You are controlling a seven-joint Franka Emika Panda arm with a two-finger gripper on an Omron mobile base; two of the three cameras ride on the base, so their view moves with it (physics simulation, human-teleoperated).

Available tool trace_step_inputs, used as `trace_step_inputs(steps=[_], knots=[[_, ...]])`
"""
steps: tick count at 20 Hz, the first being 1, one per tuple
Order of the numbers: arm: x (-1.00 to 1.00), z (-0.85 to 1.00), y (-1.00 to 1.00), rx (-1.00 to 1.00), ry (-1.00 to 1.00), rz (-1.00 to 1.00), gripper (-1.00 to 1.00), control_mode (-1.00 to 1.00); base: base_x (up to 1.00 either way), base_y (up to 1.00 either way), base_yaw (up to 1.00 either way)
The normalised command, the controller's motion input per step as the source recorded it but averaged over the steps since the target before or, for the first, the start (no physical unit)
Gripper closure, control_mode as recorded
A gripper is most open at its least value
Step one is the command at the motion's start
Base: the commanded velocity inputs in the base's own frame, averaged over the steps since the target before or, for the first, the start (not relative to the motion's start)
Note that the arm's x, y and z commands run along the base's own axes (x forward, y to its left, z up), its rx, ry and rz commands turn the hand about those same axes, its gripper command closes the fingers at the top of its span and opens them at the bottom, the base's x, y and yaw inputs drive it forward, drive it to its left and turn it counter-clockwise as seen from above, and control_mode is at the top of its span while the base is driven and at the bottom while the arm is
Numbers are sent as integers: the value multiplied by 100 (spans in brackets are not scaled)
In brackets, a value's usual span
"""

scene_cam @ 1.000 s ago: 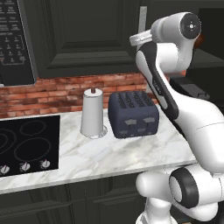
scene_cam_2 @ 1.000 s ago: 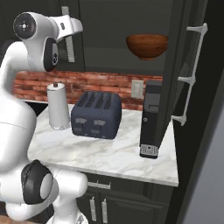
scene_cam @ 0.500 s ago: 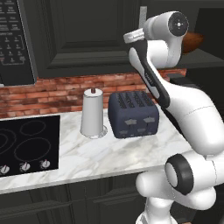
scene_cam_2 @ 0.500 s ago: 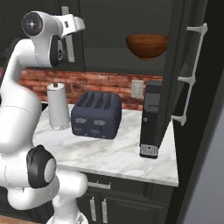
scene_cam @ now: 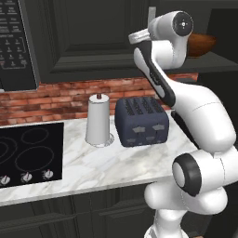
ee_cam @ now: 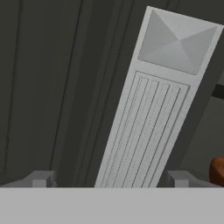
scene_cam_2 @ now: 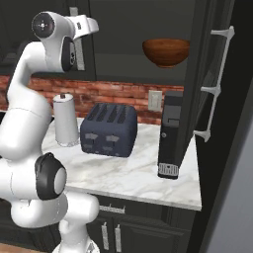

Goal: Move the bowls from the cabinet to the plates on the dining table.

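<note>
The dark cabinet point(scene_cam_2: 138, 34) fills the top of the right base view, its door swung open at the right edge, and one reddish-brown wooden bowl point(scene_cam_2: 166, 52), round, deep and dark-grained, sits on its shelf upper right of centre. Below lies the white veined marble worktop point(scene_cam_2: 133, 173) against a red brick wall point(scene_cam_2: 118, 94), carrying a navy toaster point(scene_cam_2: 108, 129). The gripper point(ee_cam: 111, 180) stands released, jaws wide apart, facing what seems a silver bar handle point(ee_cam: 153, 109).

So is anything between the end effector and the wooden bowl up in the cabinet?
No. The end effector, open, faces the silver handle of a shut cabinet door; the bowl sits on the open shelf off to its side.
</note>
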Motion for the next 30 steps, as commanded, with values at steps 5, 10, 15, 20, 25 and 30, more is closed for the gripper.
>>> trace_step_inputs(steps=[5,10,15,20,25,30], knots=[[32,0,0,0,0,0,-100,-100,0,0,0],[33,0,0,0,0,0,-100,-100,0,0,0],[35,0,0,0,0,0,100,-100,0,0,0],[9,0,9,0,0,0,100,-100,0,0,0],[-16,0,19,0,-3,0,100,-100,0,0,0],[-47,0,27,0,-8,0,100,-100,0,0,0]])
